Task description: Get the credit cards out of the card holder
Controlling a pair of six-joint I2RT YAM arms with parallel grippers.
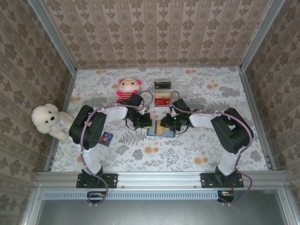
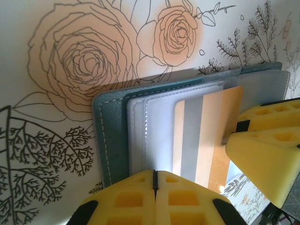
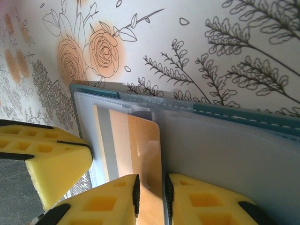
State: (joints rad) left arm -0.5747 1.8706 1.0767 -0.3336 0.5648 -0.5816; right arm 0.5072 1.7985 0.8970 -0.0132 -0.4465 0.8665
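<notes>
1. Left yellow-fingered claw is closed, tips together at the near edge of the thin teal two-panel card holder.
2. Right claw is narrowly parted over the flat orange-gold credit card, which is not yet out of its slot.
3. The top view adds a red card in the clear plastic tray beyond the holder. So likely one card is out and one is left.

The left arm and right arm both bend inward, elbows out, and meet above the card holder. The left gripper points down over the holder's left part, its fingers pressed flat together. The right gripper hangs over the holder's right part, jaws a narrow slit apart, just beside the left gripper
</notes>
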